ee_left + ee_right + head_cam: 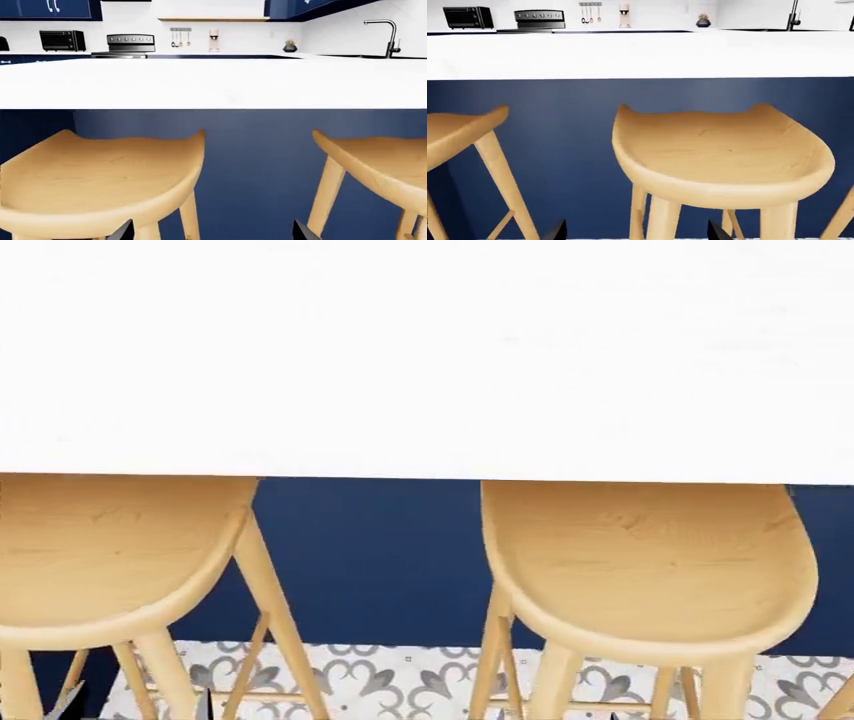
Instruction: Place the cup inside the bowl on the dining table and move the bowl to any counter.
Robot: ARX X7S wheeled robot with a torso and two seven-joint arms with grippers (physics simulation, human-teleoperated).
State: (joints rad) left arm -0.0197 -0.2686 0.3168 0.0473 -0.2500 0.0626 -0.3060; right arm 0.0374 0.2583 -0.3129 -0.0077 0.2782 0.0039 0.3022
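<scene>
While both end effectors gape low | dining table (400, 360) above | stools (720, 155) between

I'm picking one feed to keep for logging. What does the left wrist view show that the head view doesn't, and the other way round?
Only the left wrist view shows the far kitchen wall: toaster oven, stove, hanging utensils, small plant and faucet. Only the head view shows the patterned floor tiles. Both show the white table with its navy base and two wooden stools. Neither shows the cup or bowl.
</scene>
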